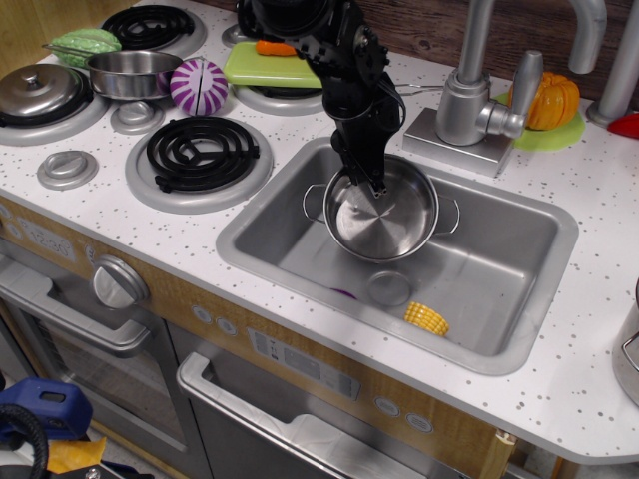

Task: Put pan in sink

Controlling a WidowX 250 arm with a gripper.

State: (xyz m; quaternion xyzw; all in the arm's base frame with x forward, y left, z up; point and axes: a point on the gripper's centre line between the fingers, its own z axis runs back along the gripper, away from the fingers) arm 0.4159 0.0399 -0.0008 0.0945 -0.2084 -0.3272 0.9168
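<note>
Lowering step: black claw (371,183) grips the rim of the shiny 2-handled steel pan (380,210) inside the grey rectangular sink (519,235); next, set down and release.

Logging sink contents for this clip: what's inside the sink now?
The sink holds the pan, gripped at its rim by the hand, a yellow corn piece, the drain and a sliver of something purple. The floor beneath the pan is hidden.
</note>
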